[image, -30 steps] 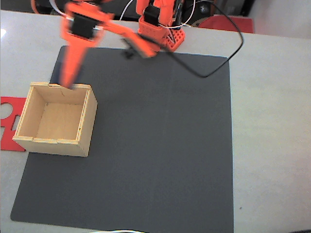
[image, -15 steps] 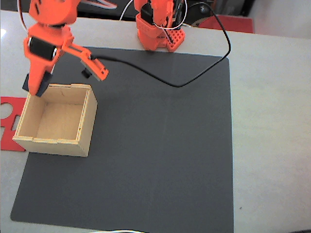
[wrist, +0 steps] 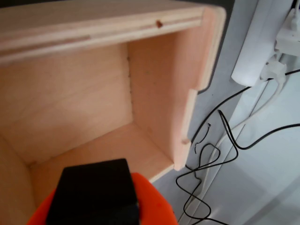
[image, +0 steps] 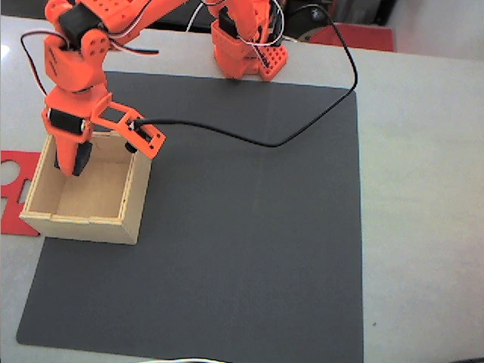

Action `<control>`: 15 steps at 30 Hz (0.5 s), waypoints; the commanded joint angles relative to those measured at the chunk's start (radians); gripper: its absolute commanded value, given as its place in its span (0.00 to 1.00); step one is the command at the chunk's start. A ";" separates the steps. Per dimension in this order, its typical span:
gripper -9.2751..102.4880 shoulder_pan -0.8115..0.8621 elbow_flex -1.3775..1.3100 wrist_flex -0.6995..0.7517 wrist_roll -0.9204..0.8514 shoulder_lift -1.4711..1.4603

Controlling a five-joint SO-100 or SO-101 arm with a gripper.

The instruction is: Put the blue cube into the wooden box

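Note:
The wooden box (image: 82, 225) is a pale, topless plywood square at the left edge of the black mat in the fixed view. My orange gripper (image: 73, 160) reaches down into its back left part. It is shut on the blue cube (image: 83, 153), a small dark block at the fingertips. In the wrist view the cube (wrist: 93, 192) looks almost black. It rests against an orange finger (wrist: 152, 206) at the bottom edge, above the floor of the box (wrist: 70, 98). I cannot tell whether the cube touches that floor.
A flat red cut-out piece (image: 13, 189) lies left of the box. The black mat (image: 249, 242) stretches right and forward. The arm's base (image: 246, 49) stands at the back, and a black cable (image: 302, 125) loops over the mat. A white power strip and wires (wrist: 260, 61) lie beyond the box.
The gripper swung from behind the box's back wall out to the left. It then came down into the box's opening with the cube still in it. The box has stayed in place.

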 commanded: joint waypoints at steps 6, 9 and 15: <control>0.22 -0.006 0.000 -0.028 -0.003 -0.046; 0.22 -0.012 0.000 -0.029 -0.003 -0.058; 0.23 -0.025 0.000 -0.029 -0.006 -0.061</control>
